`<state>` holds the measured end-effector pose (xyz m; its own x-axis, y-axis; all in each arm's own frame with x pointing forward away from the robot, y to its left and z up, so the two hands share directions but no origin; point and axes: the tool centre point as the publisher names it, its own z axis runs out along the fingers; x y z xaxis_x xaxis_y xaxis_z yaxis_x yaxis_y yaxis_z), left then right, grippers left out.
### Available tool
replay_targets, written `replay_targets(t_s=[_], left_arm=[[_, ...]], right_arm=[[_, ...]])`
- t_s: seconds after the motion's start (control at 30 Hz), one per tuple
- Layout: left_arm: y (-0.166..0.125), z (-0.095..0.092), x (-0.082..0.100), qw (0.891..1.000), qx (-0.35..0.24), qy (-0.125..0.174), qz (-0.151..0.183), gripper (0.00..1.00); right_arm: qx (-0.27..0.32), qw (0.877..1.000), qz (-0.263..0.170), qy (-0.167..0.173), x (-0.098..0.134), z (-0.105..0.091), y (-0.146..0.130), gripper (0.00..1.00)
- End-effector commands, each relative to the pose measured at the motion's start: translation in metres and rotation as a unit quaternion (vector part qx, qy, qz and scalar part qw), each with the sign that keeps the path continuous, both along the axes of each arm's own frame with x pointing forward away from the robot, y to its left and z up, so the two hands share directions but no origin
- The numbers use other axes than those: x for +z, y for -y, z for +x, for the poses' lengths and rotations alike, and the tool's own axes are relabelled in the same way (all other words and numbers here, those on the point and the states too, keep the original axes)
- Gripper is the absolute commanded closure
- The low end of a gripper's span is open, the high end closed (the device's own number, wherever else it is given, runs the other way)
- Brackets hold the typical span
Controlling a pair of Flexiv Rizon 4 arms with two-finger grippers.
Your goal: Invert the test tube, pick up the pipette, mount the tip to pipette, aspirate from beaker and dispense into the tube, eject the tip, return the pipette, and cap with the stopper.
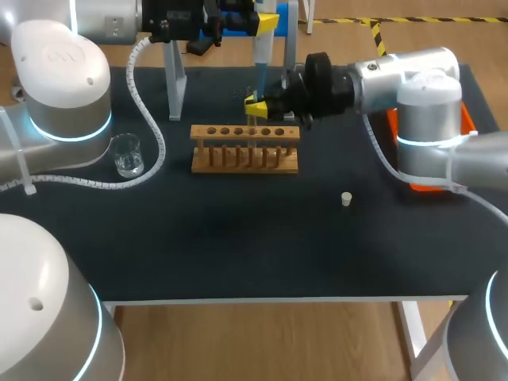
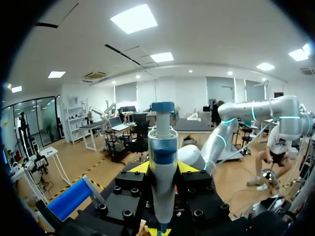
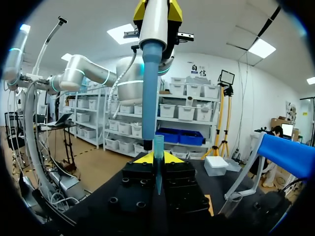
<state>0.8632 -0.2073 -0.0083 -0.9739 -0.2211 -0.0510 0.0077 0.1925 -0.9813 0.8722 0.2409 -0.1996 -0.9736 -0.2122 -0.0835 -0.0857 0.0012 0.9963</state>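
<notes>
We see the pipette (image 1: 261, 54) held upright over the back of the table (image 1: 238, 254), clamped from both sides in the left gripper (image 2: 163, 168). Its body is white and blue with a blue plunger cap on top, and its lower shaft is blue. In the right gripper's fingers, not yet on the shaft, sits the tip (image 3: 158, 164), a slim translucent teal cone pointing straight down, just above the wooden rack (image 1: 245, 159). The beaker (image 1: 127, 155), small and of clear glass, stands upright near the table's left side, well apart from the rack. The stopper (image 1: 346, 198), a small white plug, sits alone on the table, right of the rack and nearer the front edge.
</notes>
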Motion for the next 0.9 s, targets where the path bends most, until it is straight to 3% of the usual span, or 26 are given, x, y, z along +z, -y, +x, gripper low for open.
replay_targets(t_s=[0.03,0.43,0.9], left_arm=[[-0.001,0.001,0.0,1.0,-0.002,0.0,-0.001,1.0],[-0.001,0.001,0.0,1.0,-0.002,0.0,-0.001,1.0],[-0.001,0.001,0.0,1.0,-0.002,0.0,-0.001,1.0]], right_arm=[[-0.002,1.0,0.004,-0.005,-0.011,-0.003,0.001,1.0],[-0.011,1.0,0.013,-0.016,-0.018,-0.007,0.004,1.0],[-0.008,1.0,0.021,-0.007,-0.002,-0.005,0.003,1.0]])
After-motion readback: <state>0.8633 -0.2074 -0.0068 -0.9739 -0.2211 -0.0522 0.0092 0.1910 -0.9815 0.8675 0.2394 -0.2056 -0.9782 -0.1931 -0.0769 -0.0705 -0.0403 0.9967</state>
